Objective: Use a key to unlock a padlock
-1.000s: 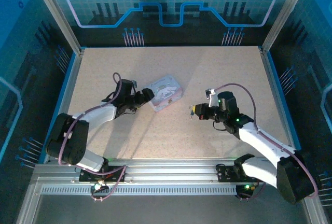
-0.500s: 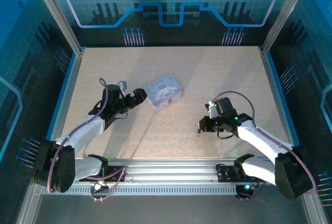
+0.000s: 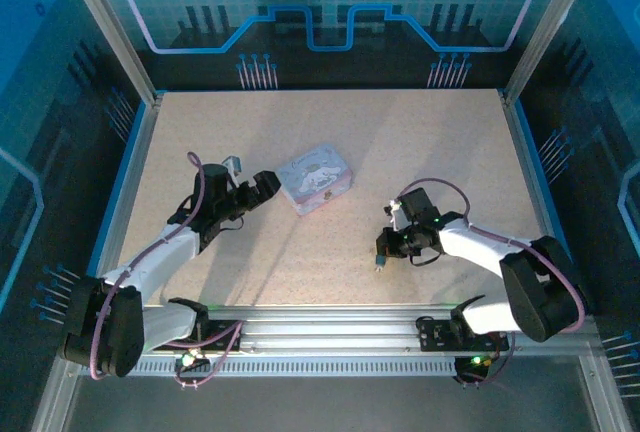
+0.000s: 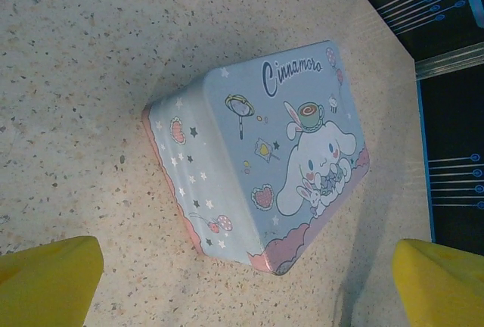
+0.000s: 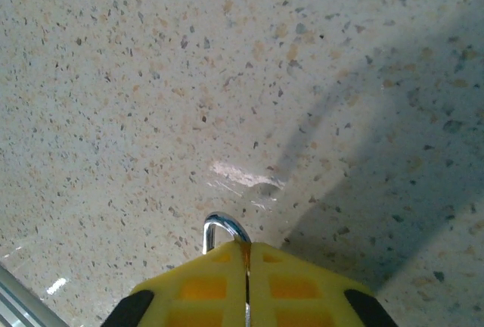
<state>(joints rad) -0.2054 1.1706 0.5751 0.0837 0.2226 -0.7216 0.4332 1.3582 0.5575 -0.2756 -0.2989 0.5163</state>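
**Left gripper** (image 3: pixel 268 188): released, its yellow fingers (image 4: pixel 47 280) spread wide, just beside the near end of a pale blue tin (image 4: pixel 257 153) that lies on the speckled table (image 3: pixel 420 142). The tin's lid bears a white long-eared cartoon figure and the word "Cinnamoro".

**Right gripper** (image 5: pixel 247 250): over the table's front right part, clenched on the padlock (image 5: pixel 224 225). The padlock's curved metal shackle protrudes from between the fingertips.

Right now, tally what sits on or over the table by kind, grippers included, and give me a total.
tin box: 1
padlock, its shackle poking out of the shut right gripper: 1
grippers, counting the open left gripper: 2
Total: 4
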